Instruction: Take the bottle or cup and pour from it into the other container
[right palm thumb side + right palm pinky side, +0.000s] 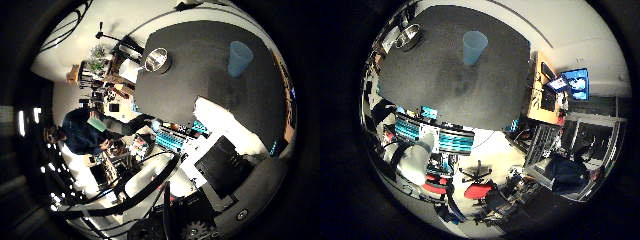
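A light blue translucent cup stands upright on the dark table top; the right thumb side palm view shows it near the table's edge. A round metal bowl sits on the same table, away from the cup; the right little finger side palm view shows it at a table corner. My right hand is high above the table, far from both. Its white, black and teal fingers reach out relaxed, with nothing between them.
Around the table are a wooden desk with a lit screen, red office chairs, a shelf with plants and clutter and a tripod. A seated person is beside the table and touches nothing on it.
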You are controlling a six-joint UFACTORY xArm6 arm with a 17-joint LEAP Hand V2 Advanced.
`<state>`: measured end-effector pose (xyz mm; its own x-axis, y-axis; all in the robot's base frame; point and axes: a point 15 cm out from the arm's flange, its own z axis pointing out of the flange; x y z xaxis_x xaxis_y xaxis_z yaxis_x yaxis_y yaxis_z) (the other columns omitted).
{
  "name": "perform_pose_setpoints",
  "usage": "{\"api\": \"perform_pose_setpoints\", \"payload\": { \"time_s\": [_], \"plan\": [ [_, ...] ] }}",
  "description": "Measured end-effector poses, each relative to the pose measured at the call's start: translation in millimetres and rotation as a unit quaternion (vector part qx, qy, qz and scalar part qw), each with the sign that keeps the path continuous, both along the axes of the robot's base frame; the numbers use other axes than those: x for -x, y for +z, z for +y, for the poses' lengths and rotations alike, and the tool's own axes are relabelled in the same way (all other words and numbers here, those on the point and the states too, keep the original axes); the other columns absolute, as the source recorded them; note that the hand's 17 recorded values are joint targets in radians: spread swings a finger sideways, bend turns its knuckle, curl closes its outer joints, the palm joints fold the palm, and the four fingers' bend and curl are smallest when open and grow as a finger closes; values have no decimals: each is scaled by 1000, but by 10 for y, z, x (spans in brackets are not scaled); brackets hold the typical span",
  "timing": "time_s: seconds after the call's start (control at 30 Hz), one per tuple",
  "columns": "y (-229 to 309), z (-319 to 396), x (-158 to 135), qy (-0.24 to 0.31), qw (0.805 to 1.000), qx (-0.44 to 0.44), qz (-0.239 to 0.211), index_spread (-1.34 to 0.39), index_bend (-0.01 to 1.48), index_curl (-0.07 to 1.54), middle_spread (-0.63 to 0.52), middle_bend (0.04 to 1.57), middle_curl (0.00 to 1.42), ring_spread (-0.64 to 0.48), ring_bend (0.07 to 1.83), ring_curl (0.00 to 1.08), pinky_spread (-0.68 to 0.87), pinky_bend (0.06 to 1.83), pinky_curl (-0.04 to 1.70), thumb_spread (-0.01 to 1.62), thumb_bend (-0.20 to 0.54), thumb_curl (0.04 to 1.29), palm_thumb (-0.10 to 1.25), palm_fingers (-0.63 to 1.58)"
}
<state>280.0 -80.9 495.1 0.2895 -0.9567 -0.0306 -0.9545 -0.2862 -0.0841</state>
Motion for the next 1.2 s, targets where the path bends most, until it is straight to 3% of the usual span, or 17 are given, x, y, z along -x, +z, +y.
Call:
{"api": "perform_pose_setpoints", "payload": {
  "time_s": [0.1, 0.8, 1.2],
  "plan": [
    [10, -2, -139, 9, 1000, -7, -20, -432, 177, 337, -102, 196, 302, 75, 203, 230, 425, 354, 249, 1051, -23, 423, 910, 395],
    [-280, -750, -332, -114, 981, -154, -28, -334, 137, 238, -9, 235, 341, 142, 356, 259, 440, 534, 274, 1062, -28, 409, 739, 223],
    [-270, -1195, -495, -148, 969, -190, -51, -330, 154, 251, 0, 265, 344, 160, 390, 251, 443, 553, 264, 1066, -23, 396, 717, 191]
  ]
}}
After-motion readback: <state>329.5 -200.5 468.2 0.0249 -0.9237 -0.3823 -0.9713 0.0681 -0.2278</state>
